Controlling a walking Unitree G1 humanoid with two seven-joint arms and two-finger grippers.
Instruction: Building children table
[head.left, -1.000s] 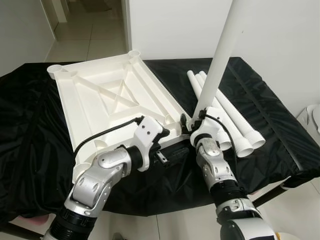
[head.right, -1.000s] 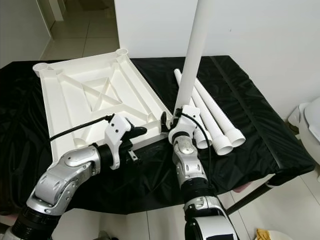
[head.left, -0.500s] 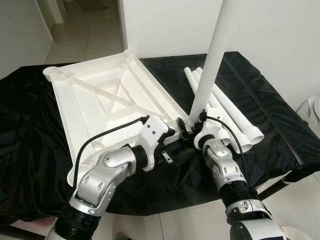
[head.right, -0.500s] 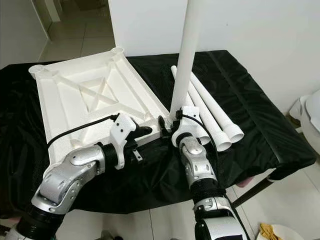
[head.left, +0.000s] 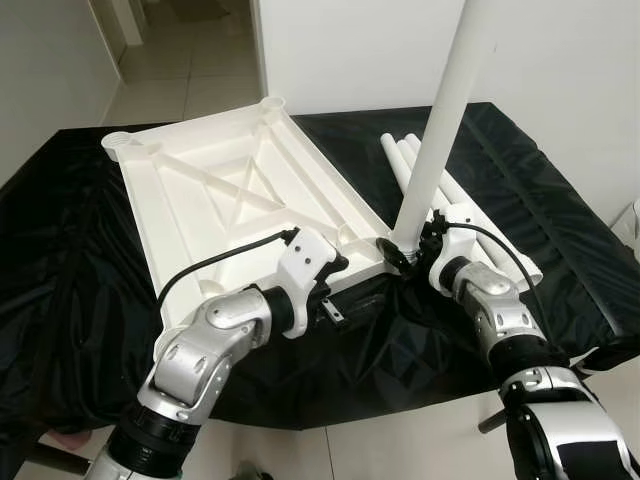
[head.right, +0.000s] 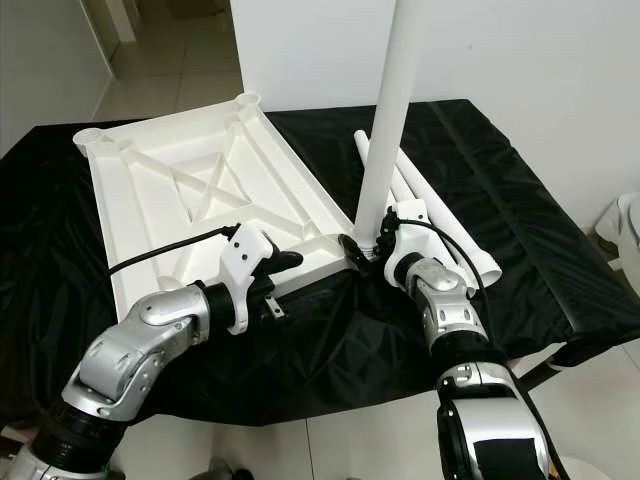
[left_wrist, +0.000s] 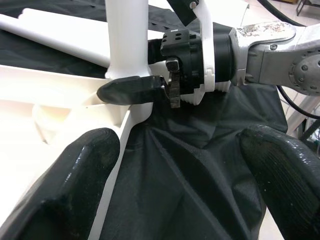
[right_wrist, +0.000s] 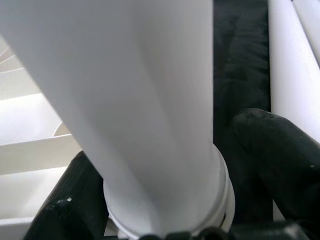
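your right gripper (head.left: 408, 250) is open around the base of the upright white table leg (head.left: 447, 105), its black fingers (right_wrist: 272, 150) on either side of the tube just above the flared collar. the leg stands nearly vertical, leaning slightly, with its foot at the near right corner socket of the white plastic tabletop (head.left: 210, 200), which lies upside down on the black cloth (head.left: 560, 230) with its ribbed underside and cross brace facing up. from the left wrist view you can see one right-hand finger beside the leg right where it meets the corner of the tabletop.

your left gripper (head.left: 335, 285) sits at the near edge of the tabletop, just left of that same corner. its fingers (left_wrist: 85, 175) are spread wide and grip nothing; one rests by the white rim, the other over the black cloth. a black cable loops from the left wrist back over the tabletop.

three spare legs (head.left: 480, 215) lie side by side on the cloth to the right of the tabletop, just behind the right wrist, their flared ends pointing toward the near right.

no brand name, label or writing can be read on the tabletop, the legs or the grippers.

behind the cloth you see a white wall (head.left: 360, 50) and, to the left, a tiled floor (head.left: 190, 70).
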